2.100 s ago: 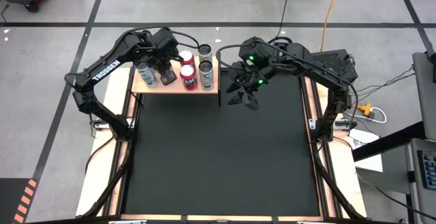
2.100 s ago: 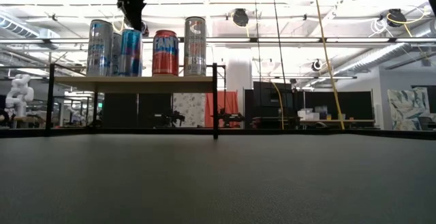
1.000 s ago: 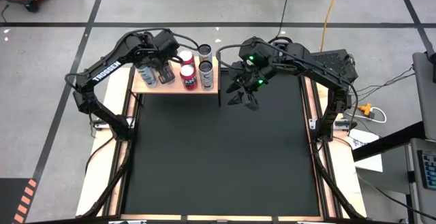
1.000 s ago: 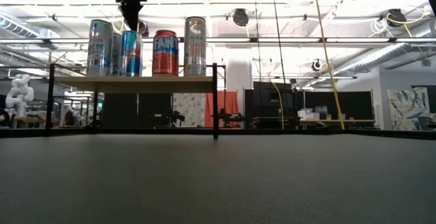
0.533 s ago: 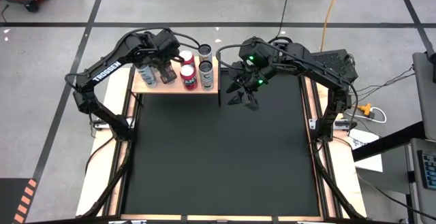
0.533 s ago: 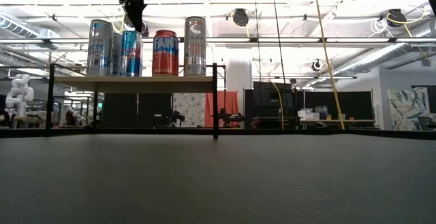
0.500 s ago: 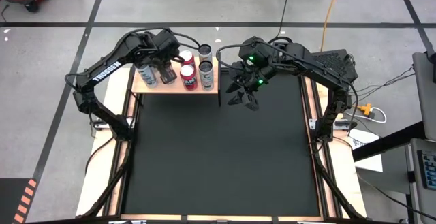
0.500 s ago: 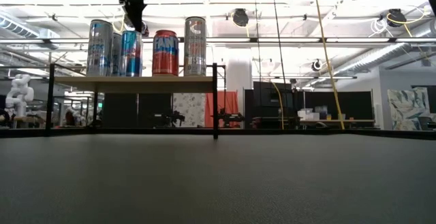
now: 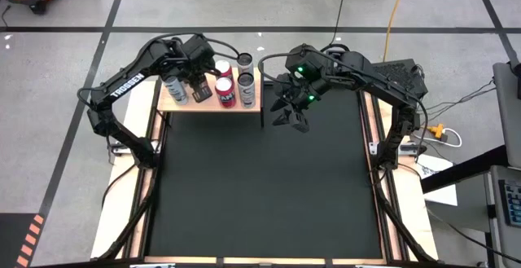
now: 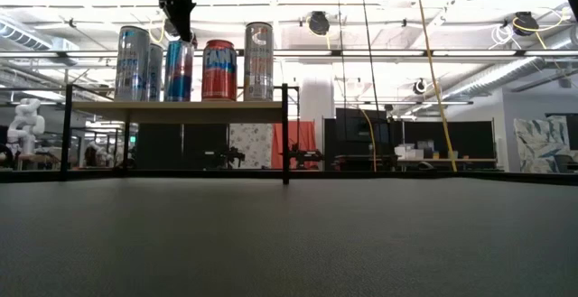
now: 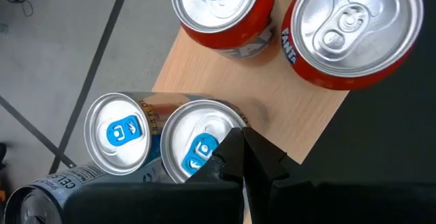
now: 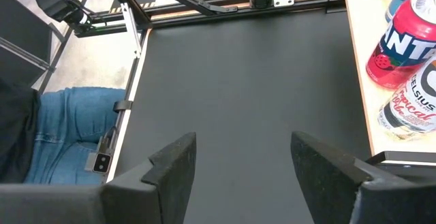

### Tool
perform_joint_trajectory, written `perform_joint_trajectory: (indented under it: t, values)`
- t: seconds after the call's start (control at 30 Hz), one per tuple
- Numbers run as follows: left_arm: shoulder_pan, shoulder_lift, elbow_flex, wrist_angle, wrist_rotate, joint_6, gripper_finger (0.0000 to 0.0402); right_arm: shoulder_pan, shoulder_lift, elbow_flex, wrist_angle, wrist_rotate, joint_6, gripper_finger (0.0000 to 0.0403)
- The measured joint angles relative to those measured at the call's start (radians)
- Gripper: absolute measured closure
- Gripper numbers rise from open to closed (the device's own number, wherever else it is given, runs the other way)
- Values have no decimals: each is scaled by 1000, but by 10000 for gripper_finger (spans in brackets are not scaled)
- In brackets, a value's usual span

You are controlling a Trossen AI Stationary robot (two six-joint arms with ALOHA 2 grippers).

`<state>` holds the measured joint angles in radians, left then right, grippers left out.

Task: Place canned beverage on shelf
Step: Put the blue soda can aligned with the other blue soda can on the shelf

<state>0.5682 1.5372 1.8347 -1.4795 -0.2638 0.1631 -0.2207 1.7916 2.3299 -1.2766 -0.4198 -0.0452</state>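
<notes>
The shelf [image 9: 210, 103], a pale wood board on a thin black frame, stands at the mat's far left. On it stand upright several cans: two red ones [image 11: 347, 26], a tall silver one [image 10: 258, 60], two with blue tabs [image 11: 119, 132] and another tall silver one [image 10: 132, 62]. My left gripper [image 11: 240, 146] is shut and hangs over the blue and red can [image 10: 178, 69]. My right gripper [image 9: 290, 120] stands open in the air just right of the shelf, with nothing between its fingers [image 12: 180, 159]. My left gripper has its shut fingertips [image 10: 186, 33] at the top rim [image 11: 221, 125] of the blue-tabbed can, on the side toward the red cans. The fingers come from above, slanting down. The can stands upright on the shelf board. I cannot tell whether they touch it.
The black mat [image 9: 260, 186] stretches in front of and right of the shelf. The shelf's black corner post [image 10: 285, 134] stands between the cans and my right gripper. A person in blue jeans [image 12: 68, 135] sits beyond the table's edge.
My left gripper's shut fingertips have swung a little toward the table's right edge above the blue-tabbed can, staying at the same height. My right gripper has kept still and open.
</notes>
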Motion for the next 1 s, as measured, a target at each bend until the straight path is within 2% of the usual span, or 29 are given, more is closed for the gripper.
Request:
perform_joint_trajectory:
  t: [0.6,1.0]
  values:
    - [0,0,0,61,-61,27,400,0,0,0,0,0,0,183]
    - [0,-2,1,6,-101,23,400,0,0,0,0,0,0,183]
